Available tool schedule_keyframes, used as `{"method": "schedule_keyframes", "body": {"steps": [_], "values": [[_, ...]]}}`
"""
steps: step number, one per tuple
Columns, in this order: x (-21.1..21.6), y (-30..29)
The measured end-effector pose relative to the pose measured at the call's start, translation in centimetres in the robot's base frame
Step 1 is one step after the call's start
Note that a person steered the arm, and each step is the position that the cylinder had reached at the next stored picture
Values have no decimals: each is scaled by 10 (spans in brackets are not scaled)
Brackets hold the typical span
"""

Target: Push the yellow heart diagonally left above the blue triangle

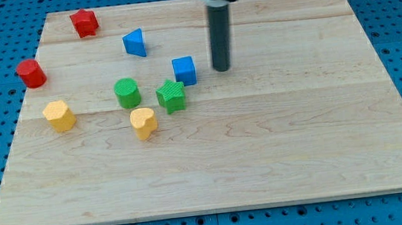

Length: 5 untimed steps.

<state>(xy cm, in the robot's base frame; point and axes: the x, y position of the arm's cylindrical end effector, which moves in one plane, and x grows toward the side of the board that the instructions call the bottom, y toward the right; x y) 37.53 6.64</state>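
Yellow heart (143,122) sits on the wooden counter (279,142), left of centre and a little toward the view's bottom, standing free with nothing against it. Blue triangle (134,43) lies at about 12 o'clock from it, well apart, near the counter's top edge.

Between them sit three blocks. A green cylinder (127,92) is at about 11 o'clock from the heart, near it. A green star-like block (171,95) is at about 1 o'clock from the heart, just beside a blue cube (185,71) at its own 1 o'clock; whether those two touch is hard to make out.

A second yellow block (60,115), its shape unclear, lies at about 10 o'clock from the heart, toward the view's left. A red cylinder (31,73) is near the counter's left edge, and a red block (84,23), perhaps a star, is near the top left corner.

This arm carries no claw, so nothing can be told about apart or together; it ends in a dark rod. My tip (222,69) rests at about 3 o'clock from the blue cube, just beside it but with a gap showing, and at about 2 o'clock from the yellow heart, well apart. The rod's mount is cut off by the view's top edge.
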Motion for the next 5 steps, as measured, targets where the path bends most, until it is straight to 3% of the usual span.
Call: {"method": "schedule_keyframes", "body": {"steps": [1, 2, 3, 4, 5], "values": [[66, 41], [154, 7], [182, -69], [163, -134], [132, -139]]}}
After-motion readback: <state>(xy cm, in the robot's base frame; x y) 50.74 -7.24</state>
